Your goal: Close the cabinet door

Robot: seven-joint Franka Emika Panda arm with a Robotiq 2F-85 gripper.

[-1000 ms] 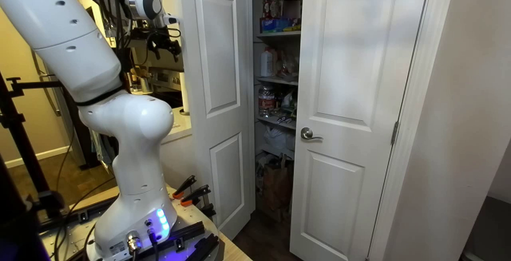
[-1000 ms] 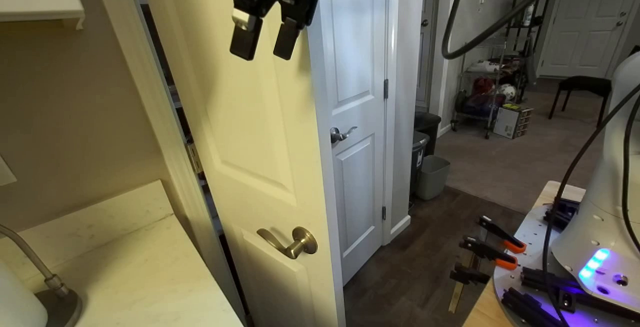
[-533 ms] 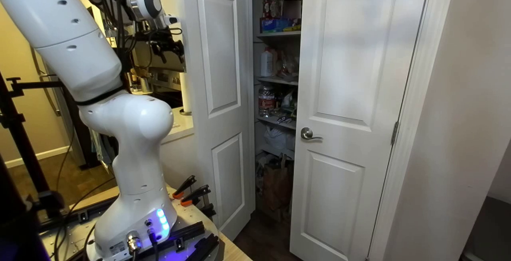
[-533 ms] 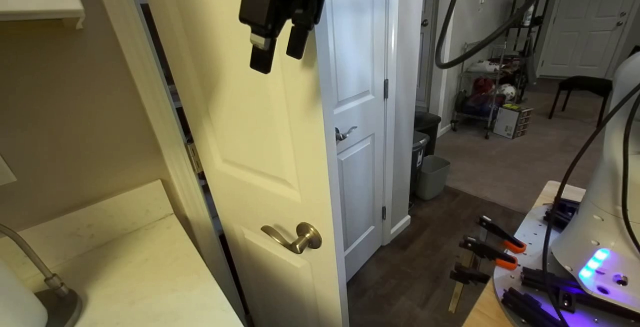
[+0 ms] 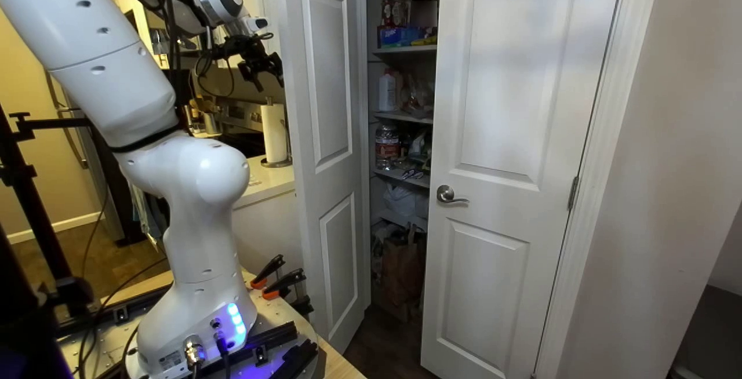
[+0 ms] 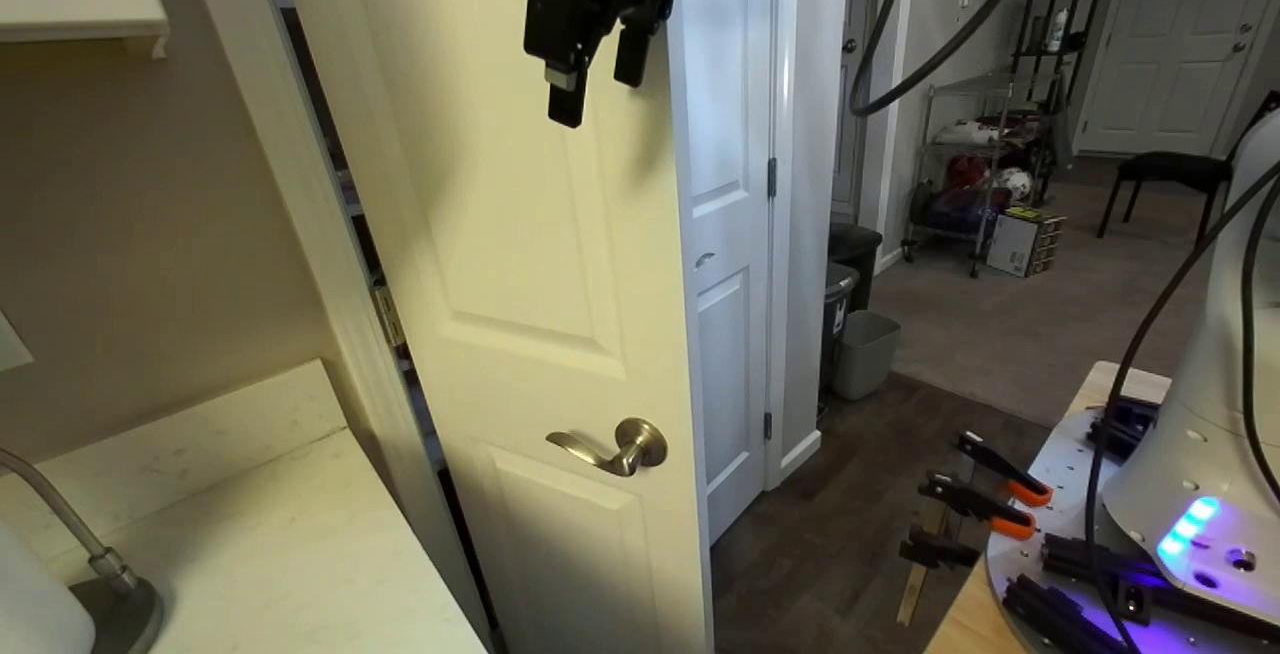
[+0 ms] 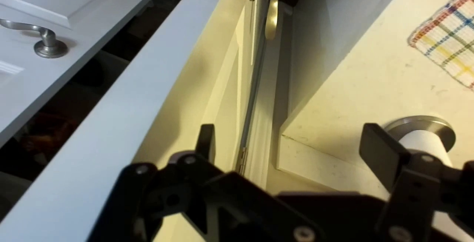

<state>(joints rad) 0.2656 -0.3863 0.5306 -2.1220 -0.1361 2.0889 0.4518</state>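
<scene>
The cabinet door is a tall white raised-panel door, (image 5: 333, 89) in an exterior view, standing part open. In an exterior view (image 6: 520, 264) its hinge (image 6: 388, 314) is on its left and a metal lever handle (image 6: 640, 446) is near its right edge. My gripper (image 6: 600, 89) is high beside the door's outer face, near its free edge, well above the handle. In the wrist view my gripper (image 7: 292, 138) is open with nothing between the fingers. Its left finger (image 7: 206, 142) lies over the door's face; I cannot tell whether it touches.
A matching white door (image 5: 504, 106) with its lever near its left edge stands to the right, slightly ajar. Pantry shelves (image 5: 406, 117) show between the doors. A countertop (image 6: 250, 544) and a paper towel roll (image 5: 273, 132) are beside my gripper. Clamps (image 5: 284, 281) stick out from my base table.
My gripper has moved toward the pantry opening. The cabinet door has swung the same way, narrowing the opening and covering more of the matching door and its handle.
</scene>
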